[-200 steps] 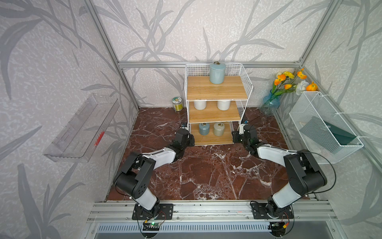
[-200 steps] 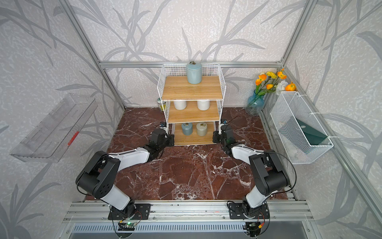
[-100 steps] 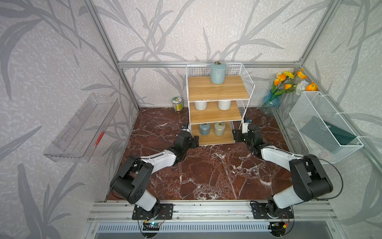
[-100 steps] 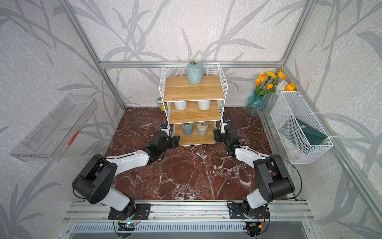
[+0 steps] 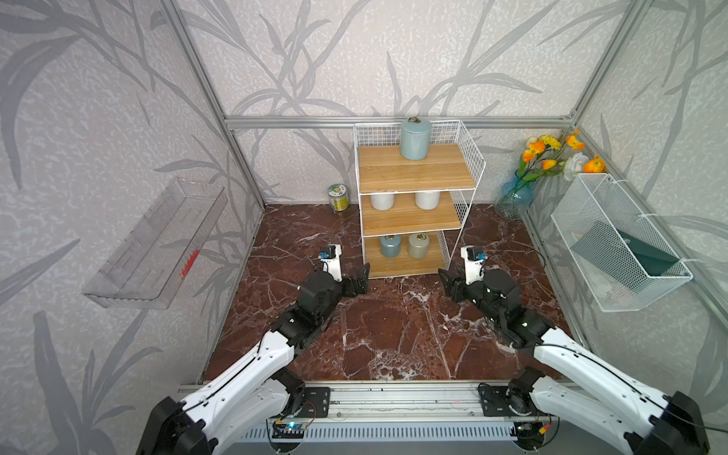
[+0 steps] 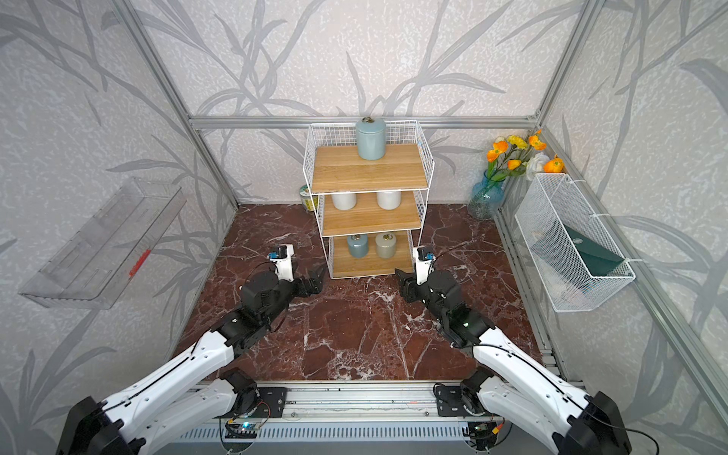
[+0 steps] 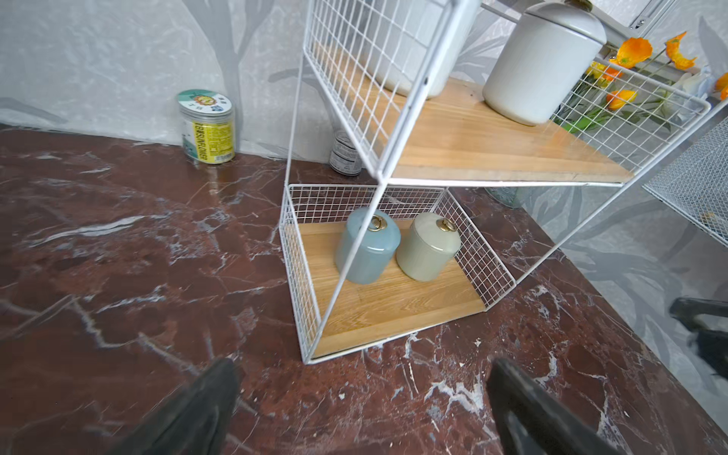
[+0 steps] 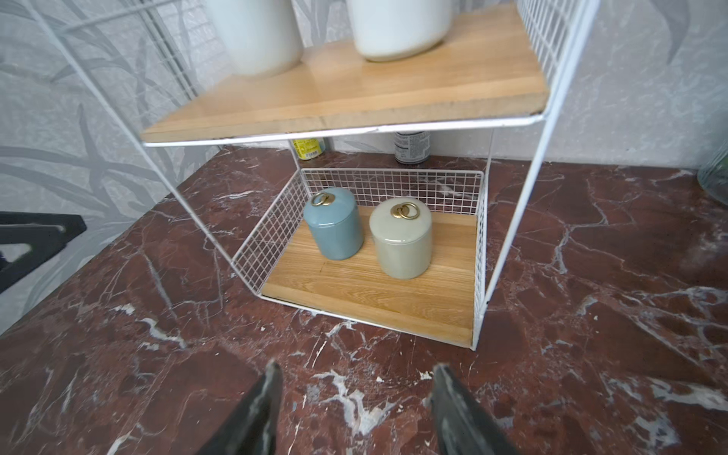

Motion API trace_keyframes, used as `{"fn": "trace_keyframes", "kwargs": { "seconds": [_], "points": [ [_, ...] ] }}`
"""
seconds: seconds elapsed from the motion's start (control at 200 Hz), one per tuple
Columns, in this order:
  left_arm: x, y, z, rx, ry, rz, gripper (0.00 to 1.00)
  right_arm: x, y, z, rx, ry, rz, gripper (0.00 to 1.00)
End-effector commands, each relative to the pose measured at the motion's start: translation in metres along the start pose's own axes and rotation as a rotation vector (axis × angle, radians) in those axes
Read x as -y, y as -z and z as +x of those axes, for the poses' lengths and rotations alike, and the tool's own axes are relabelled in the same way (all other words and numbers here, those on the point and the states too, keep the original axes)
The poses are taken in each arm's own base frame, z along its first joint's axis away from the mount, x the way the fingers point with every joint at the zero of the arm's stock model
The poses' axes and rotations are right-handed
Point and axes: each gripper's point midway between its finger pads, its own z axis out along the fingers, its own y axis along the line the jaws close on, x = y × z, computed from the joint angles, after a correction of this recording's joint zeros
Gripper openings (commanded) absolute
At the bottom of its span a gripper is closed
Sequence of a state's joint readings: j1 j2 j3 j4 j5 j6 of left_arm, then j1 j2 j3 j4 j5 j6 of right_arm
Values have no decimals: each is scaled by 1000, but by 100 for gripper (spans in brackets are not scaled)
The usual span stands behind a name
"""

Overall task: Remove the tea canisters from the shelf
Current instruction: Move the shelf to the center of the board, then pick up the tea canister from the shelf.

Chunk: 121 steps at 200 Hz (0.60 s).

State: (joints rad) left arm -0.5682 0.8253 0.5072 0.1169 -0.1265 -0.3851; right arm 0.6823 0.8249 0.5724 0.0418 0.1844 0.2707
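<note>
- My left gripper is spread wide and empty. It hangs high over the red marble floor, just off the shelf's front left corner.
- My right gripper is parted too, not as wide, and has nothing in it. It's by the front right corner. So that's two grippers and zero canisters grabbed.
- The shelf stands upright near the back wall, three wooden boards in white wire grid.
- Bottom board has two: a blue-grey canister and a beige canister. They're upright with lids on, just beside each other with a sliver of gap.
- Middle board has two more, one off-white canister and a second off-white canister, set apart.
- Top board has one, the top blue-grey canister, toward the back.
- That's five total, all on the shelf.
- Past that there's one green-and-yellow tin on the floor by the wall, one dark can behind the shelf, and one vase of flowers in the far corner.
</note>
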Motion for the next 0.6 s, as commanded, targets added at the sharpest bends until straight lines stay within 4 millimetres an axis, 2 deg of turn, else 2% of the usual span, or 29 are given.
{"fn": "trace_keyframes", "kwargs": {
  "seconds": [0.0,0.09,0.165,0.23,0.3,0.44,0.6],
  "points": [
    [-18,29,12,-25,5,-59,94,-8,49,-54,114,20,45,62],
    [-26,48,8,-1,-11,-83,88,-18,77,-98,155,29,19,63],
    [-31,59,3,25,-28,-101,88,-31,84,-125,172,60,-18,65],
    [-34,62,0,44,-33,-111,89,-42,79,-142,177,88,-41,68],
    [-36,61,-1,49,-34,-123,90,-58,71,-161,190,118,-78,78],
    [-34,50,2,42,-31,-123,90,-82,54,-203,252,167,-110,80],
    [-30,41,0,62,-11,-105,88,-91,29,-242,302,253,-38,90]
  ]
}}
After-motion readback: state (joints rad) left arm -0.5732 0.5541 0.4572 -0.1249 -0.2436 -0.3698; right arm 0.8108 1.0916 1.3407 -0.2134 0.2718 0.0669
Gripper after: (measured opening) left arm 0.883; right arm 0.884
